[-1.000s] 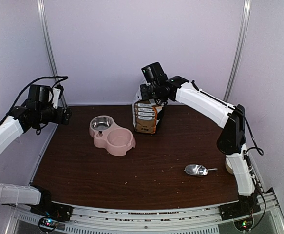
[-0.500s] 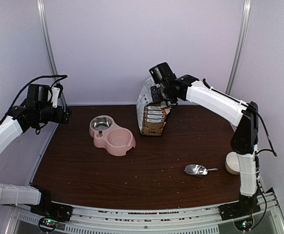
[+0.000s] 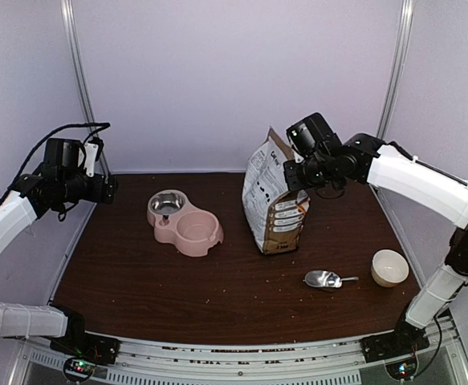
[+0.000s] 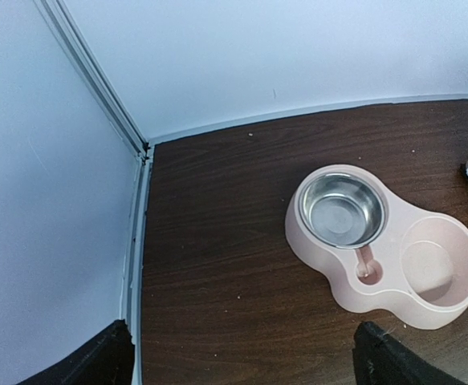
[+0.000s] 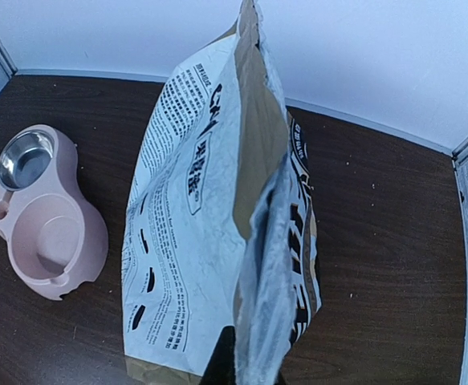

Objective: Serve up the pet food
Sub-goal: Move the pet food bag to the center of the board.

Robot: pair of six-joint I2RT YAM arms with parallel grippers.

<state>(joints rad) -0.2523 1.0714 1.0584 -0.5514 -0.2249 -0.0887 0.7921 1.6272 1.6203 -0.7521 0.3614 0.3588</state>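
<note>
Swung right and forward, the bag (image 3: 275,200), kibble hidden inside, hangs pinched at its top edge in the clamped right gripper (image 3: 291,176), while the left gripper (image 3: 107,191) gapes empty; that thin hold may slip and spill it.

R gripper (image 3: 295,174) moved pet food bag (image 3: 270,200) right and fwd, now farther from pink feeder (image 3: 184,224). Cream bowl (image 3: 390,267), far right of feeder, now fully uncovered.
</note>
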